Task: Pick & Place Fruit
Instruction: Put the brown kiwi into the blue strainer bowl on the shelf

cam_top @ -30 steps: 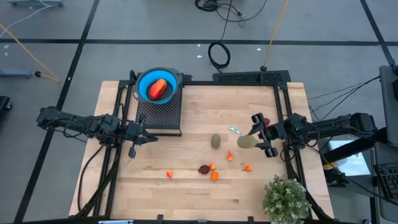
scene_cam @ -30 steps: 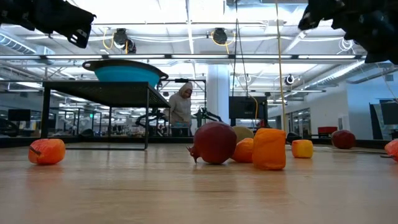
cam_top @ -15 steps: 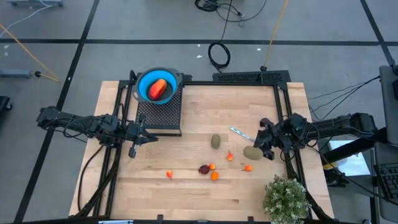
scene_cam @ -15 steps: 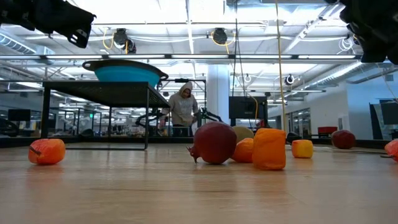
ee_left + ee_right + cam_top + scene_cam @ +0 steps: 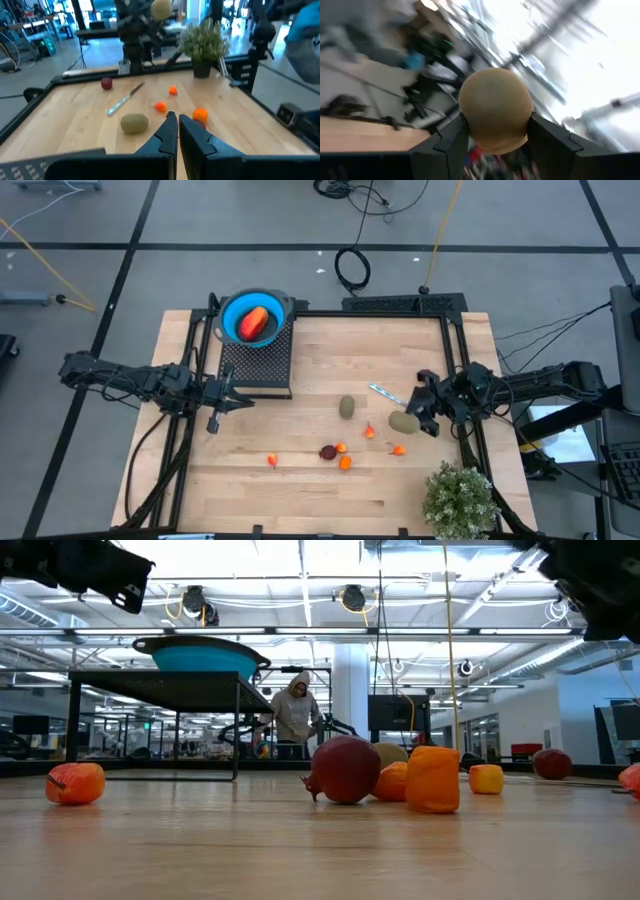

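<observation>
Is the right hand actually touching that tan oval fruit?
Touching. The right wrist view shows the tan oval fruit wedged between both fingers of the right hand, pressed against each side with no gap.

Both arms are matte black, chunky jointed segments with black cables trailing off; each hand [image 5: 492,137] has two flat dark fingers.

No words, labels, brands, numbers or signs can be read in any view. Nothing printed shows on fruit, table or arms. Room behind table too blurry and far off to make out any letters.
</observation>
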Motion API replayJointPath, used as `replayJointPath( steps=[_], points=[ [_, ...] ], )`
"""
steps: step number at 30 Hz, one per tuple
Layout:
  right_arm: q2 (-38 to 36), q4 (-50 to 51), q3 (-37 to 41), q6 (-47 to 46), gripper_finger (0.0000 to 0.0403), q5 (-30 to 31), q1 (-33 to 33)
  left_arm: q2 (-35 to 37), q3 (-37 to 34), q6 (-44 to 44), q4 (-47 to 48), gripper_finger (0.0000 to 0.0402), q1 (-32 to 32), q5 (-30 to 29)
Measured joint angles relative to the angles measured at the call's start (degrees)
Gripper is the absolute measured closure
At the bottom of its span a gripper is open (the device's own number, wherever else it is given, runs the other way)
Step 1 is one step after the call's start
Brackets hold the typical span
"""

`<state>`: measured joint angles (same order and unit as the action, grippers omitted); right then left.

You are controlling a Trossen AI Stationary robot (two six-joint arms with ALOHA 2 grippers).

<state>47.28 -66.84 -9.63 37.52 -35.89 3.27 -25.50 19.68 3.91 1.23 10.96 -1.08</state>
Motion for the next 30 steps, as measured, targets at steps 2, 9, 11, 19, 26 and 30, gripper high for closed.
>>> replayJointPath(
  steps=[2,9,11,19,26,30],
  points=[
    [0.5,0.0,0.0,-3.8,0.0229,9.5,-0.9,0.0,0.0,-0.7,-1.8,0.0382,0.0,0.0],
    [3.8,0.2,-1.4,-16.3,0.0229,37.1,-4.5,0.0,0.0,-2.5,-7.7,0.0382,0.0,-0.5],
    [4.9,2.1,-2.6,-19.4,0.0229,43.1,-5.1,0.0,0.0,-2.6,-8.3,0.0382,0.0,-0.5],
    [11.4,14.1,-10.5,-28.7,0.0229,57.2,-6.5,-0.3,0.0,-2.7,-11.0,0.0382,0.0,-0.5],
    [19.1,18.9,-18.0,-33.2,0.0229,58.4,-6.8,-6.3,0.0,-2.8,-20.7,0.0382,0.0,-4.5],
    [23.3,19.4,-21.1,-34.1,0.0229,58.4,-6.9,-12.3,0.0,-3.1,-24.8,0.0382,0.0,-6.5]
  ],
)
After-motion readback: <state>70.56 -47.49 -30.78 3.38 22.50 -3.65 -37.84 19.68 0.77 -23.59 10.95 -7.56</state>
